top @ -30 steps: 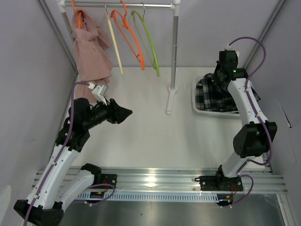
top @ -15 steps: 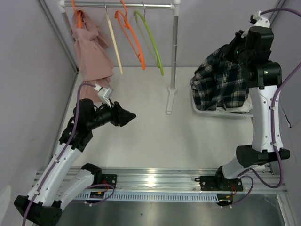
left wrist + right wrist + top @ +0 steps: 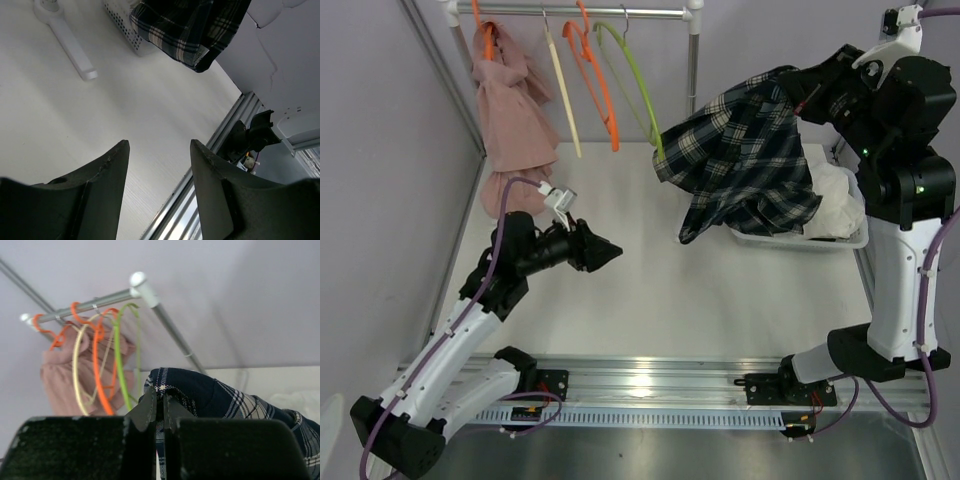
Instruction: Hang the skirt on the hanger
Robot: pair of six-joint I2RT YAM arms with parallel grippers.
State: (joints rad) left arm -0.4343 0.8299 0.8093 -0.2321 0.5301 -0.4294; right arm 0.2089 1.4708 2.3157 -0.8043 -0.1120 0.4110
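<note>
While the plaid skirt [image 3: 745, 150] hangs bunched in mid-air from my right arm, above the left rim of the white basket [image 3: 790, 240] and close against the clothes rack, I judge the main risk to be a snag. Its loose folds hide the lower part of the rack post [image 3: 693, 60] in the overhead view, and a sideways sweep could drag cloth around that post or tip the rack. Its left edge overlaps the lower end of the green hanger [image 3: 635, 90]; I cannot tell whether they touch. That hanger dangles freely from the rail [image 3: 620, 12] beside an orange hanger [image 3: 598, 85]. A push from the fabric would therefore probably swing it aside, or knock it off the rail, rather than let the waistband go on. Nothing steadies it at present. The grip looks to be on a small fold only, so the cloth's weight might pull it free and drop the skirt onto the counter [image 3: 650, 300]. My right hand [image 3: 160, 407] is fully closed, its fingers pressed together on a pinch of plaid fabric, with the rail visible beyond in the wrist view. My left hand [image 3: 603, 252] has its jaws parted with a plain gap and holds and touches nothing. It hovers over the counter, pointing toward the skirt yet well apart from both skirt and hanger.
</note>
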